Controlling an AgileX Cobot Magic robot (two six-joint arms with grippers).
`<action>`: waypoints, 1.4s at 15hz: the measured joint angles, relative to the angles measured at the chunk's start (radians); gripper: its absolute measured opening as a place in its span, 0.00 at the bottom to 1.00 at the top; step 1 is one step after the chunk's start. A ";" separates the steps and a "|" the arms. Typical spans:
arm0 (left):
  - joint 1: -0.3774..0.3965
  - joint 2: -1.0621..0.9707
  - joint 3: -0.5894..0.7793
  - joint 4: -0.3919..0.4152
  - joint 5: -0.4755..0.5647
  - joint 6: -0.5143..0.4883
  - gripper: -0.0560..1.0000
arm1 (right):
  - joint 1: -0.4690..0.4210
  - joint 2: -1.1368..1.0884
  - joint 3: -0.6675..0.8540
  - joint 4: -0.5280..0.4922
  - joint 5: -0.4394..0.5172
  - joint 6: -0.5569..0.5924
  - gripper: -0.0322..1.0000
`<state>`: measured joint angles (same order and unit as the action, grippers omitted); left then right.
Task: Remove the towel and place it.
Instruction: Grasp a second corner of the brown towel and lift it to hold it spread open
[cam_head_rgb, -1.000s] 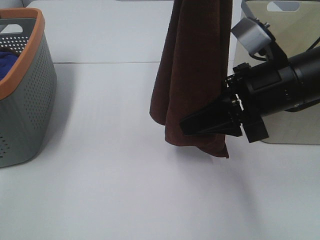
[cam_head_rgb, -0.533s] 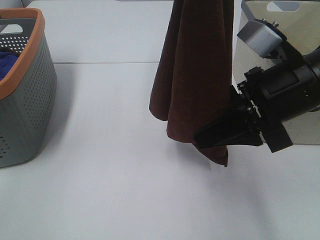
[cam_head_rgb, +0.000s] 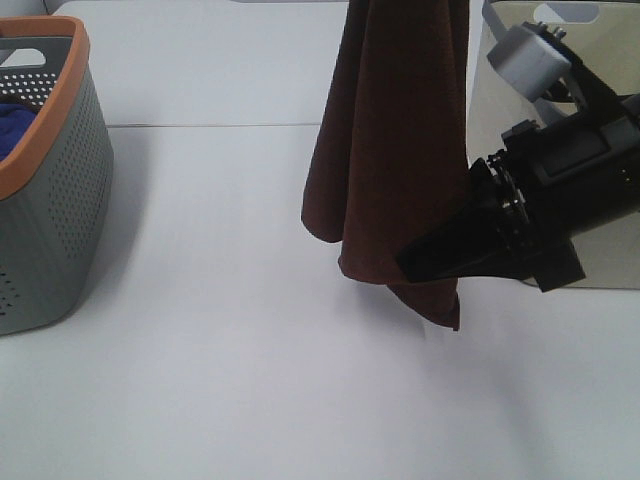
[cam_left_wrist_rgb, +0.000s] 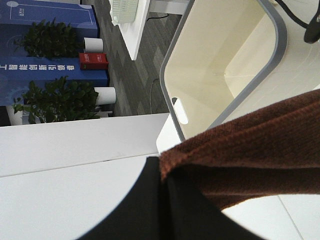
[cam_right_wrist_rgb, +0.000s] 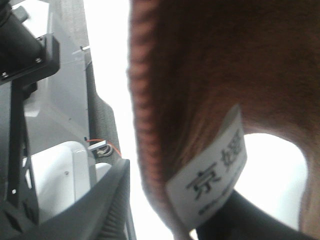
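The dark reddish-brown towel (cam_head_rgb: 390, 150) hangs in folds from above the top edge of the exterior view, its lower corner just above the white table (cam_head_rgb: 230, 350). My left gripper (cam_left_wrist_rgb: 163, 167) is shut on the towel's (cam_left_wrist_rgb: 250, 145) upper part; it is out of the exterior view. My right gripper (cam_head_rgb: 408, 268) is level with the towel's lower corner, in front of it. In the right wrist view the two black fingers (cam_right_wrist_rgb: 112, 200) stand apart, with the towel's edge (cam_right_wrist_rgb: 200, 75) and its white label (cam_right_wrist_rgb: 212, 175) between them.
A grey perforated basket with an orange rim (cam_head_rgb: 55, 200) stands at the left and holds a blue cloth (cam_head_rgb: 14, 120). A cream basket with a grey rim (cam_head_rgb: 500, 130) stands at the back right, behind my right arm; it also shows in the left wrist view (cam_left_wrist_rgb: 220, 60).
My right gripper has moved to the right along the towel's lower edge. The towel's bottom has swayed slightly. The left gripper still holds the towel up.
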<state>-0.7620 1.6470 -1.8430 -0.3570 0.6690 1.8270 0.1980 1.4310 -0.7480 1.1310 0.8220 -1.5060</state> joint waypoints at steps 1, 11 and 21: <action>0.000 0.000 0.000 0.000 0.001 0.000 0.05 | 0.000 -0.002 0.000 -0.003 -0.030 0.027 0.35; 0.000 0.000 0.000 0.000 0.001 0.000 0.05 | 0.000 -0.016 0.000 -0.075 -0.070 0.101 0.03; 0.051 0.001 0.001 0.125 0.111 -0.370 0.05 | 0.000 -0.292 -0.001 -0.301 -0.119 0.201 0.03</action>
<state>-0.7110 1.6480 -1.8420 -0.2320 0.7800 1.4570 0.1980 1.1390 -0.7490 0.8300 0.7030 -1.3050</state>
